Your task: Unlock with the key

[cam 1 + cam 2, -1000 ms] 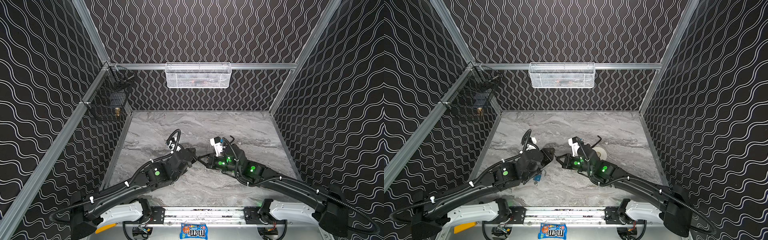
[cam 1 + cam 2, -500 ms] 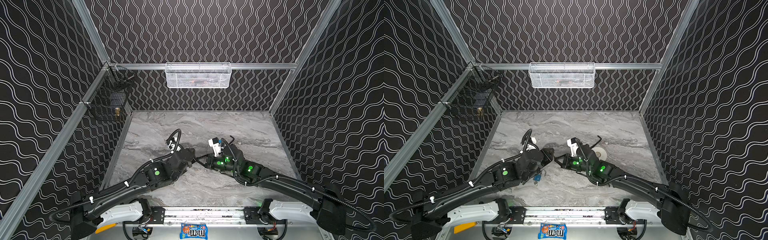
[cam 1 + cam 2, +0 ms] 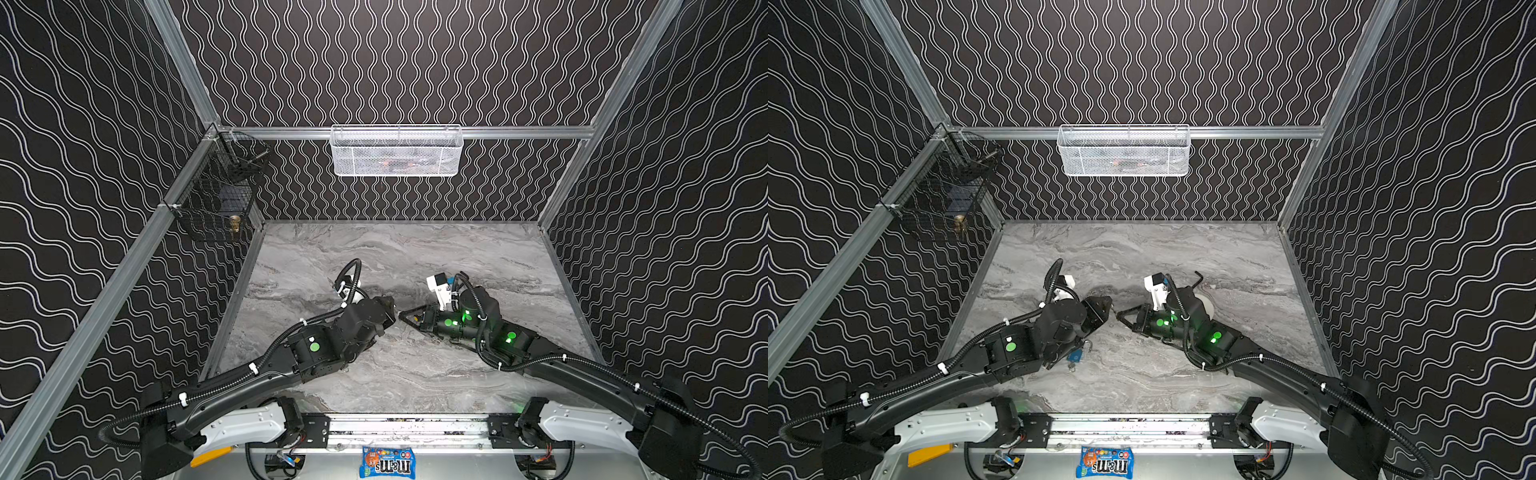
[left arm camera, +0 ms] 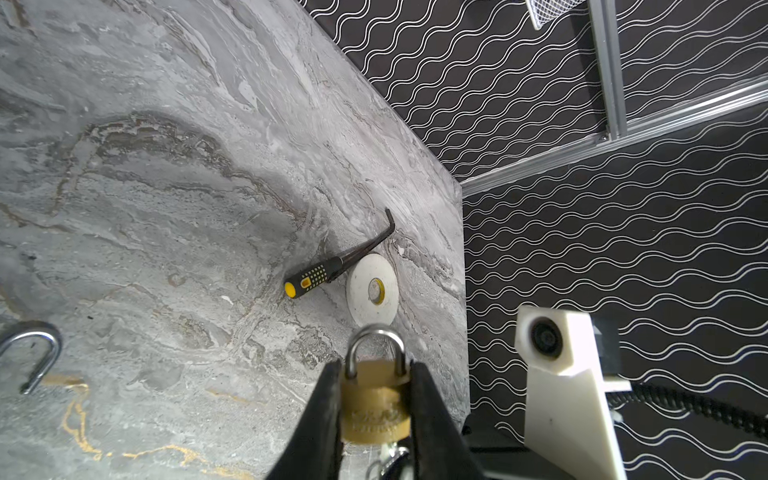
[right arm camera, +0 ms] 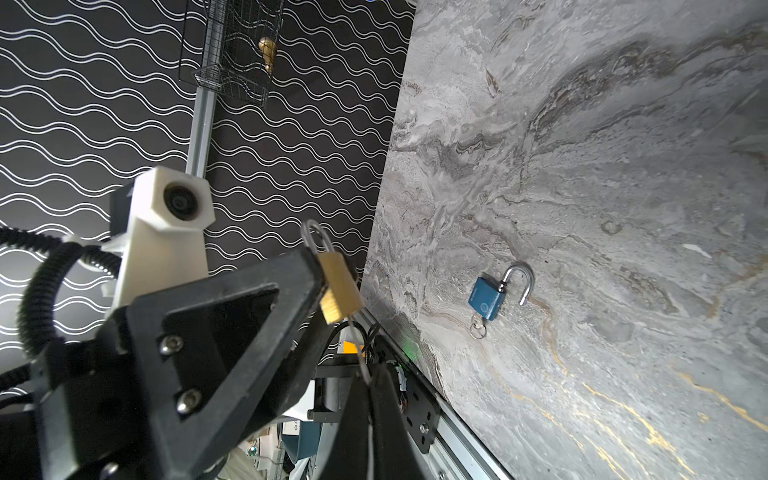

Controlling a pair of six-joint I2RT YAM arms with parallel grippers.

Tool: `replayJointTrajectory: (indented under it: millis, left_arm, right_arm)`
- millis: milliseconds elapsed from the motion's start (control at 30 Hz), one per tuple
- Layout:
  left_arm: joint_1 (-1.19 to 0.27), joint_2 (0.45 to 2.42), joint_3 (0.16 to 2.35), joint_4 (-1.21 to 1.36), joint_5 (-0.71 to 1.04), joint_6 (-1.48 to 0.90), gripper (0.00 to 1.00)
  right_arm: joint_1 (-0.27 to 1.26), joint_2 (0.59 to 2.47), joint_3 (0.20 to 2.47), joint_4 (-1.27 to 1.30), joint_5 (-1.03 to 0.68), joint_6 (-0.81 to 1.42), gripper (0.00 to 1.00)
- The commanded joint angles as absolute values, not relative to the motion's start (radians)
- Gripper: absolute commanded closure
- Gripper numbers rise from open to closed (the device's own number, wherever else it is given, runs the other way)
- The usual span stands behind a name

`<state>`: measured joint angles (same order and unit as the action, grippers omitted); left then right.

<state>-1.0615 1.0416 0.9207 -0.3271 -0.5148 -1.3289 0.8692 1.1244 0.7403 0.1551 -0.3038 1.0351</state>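
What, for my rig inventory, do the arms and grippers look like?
The left arm and right arm are black with white base housings, green joint lights and black ribbed cables fastened by white ties. Each wrist carries a white camera mount. The left gripper and right gripper have black wedge-shaped fingers.

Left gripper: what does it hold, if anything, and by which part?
The brass padlock, pinched at both sides of its body by the left gripper; shackle free.
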Motion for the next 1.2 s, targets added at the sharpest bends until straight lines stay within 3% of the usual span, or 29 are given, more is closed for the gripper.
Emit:
replayJointTrajectory:
  millis: [0, 433, 1167]
  left_arm:
    - [-1.060, 1.047, 0.918, -0.359, -0.548, -1.332, 1.00]
    - [-1.060, 1.072, 0.931, -0.281, -0.531, -1.356, 1.00]
    - [-1.026, 1.067, 0.901, -0.228, -0.502, -1.462, 1.00]
  right_arm:
    - [0.870, 1.127, 0.732, 0.203, -0.279, 1.050, 1.00]
    - [0.871, 1.157, 0.700, 0.292, -0.375, 1.124, 1.00]
    - [0.941, 1.109, 0.749, 0.114, -0.170, 0.987, 1.00]
